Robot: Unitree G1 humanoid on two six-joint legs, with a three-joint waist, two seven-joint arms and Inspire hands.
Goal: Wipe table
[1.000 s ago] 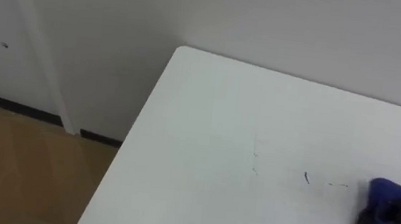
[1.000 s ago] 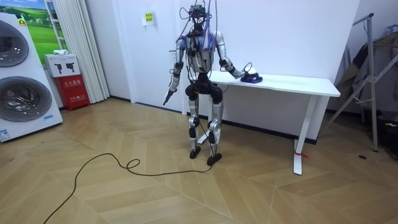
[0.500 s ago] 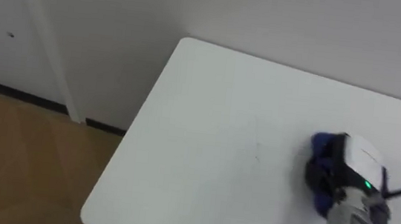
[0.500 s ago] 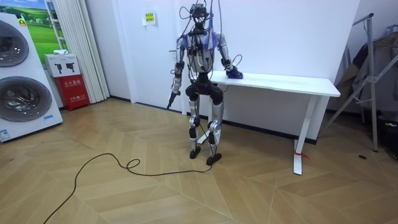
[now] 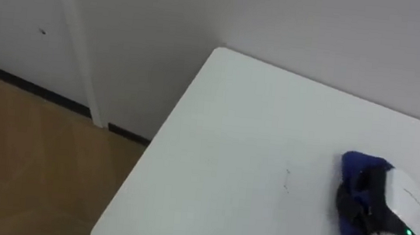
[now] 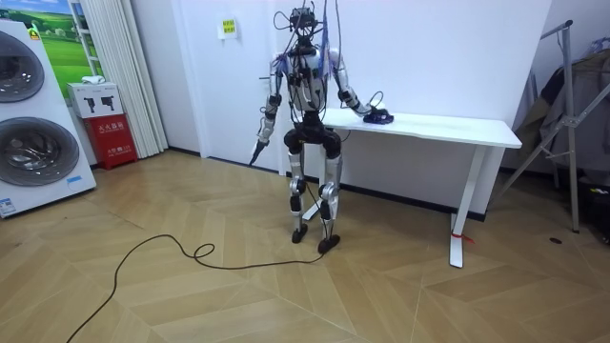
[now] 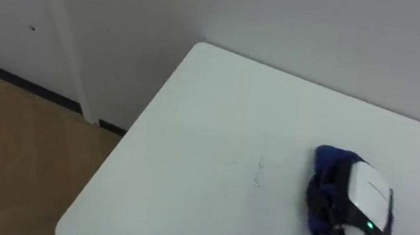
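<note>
A white table (image 5: 224,135) stands against the wall, and I stand at its left end. A bunched blue cloth (image 5: 359,171) lies on the tabletop at the lower right. My right hand (image 5: 392,203) lies on top of it, dark fingers curled into the cloth. In the room view the same arm reaches out over the table (image 6: 457,127) to the cloth (image 6: 381,118). A faint thin mark (image 5: 287,182) shows on the tabletop just left of the cloth. My left hand (image 6: 254,152) hangs at my side, away from the table.
The table's left corner (image 5: 218,52) and near edge drop to the wooden floor (image 5: 25,161). A white wall runs behind the table. Washing machines (image 6: 33,124) and a red box (image 6: 103,129) stand at the room view's left, and a metal stand (image 6: 572,114) at its right.
My right hand swept the cloth left toward the table's end, then back to the right. The cloth now covers the spot where the short blue marks were seen a second ago. The eye view has shifted.
</note>
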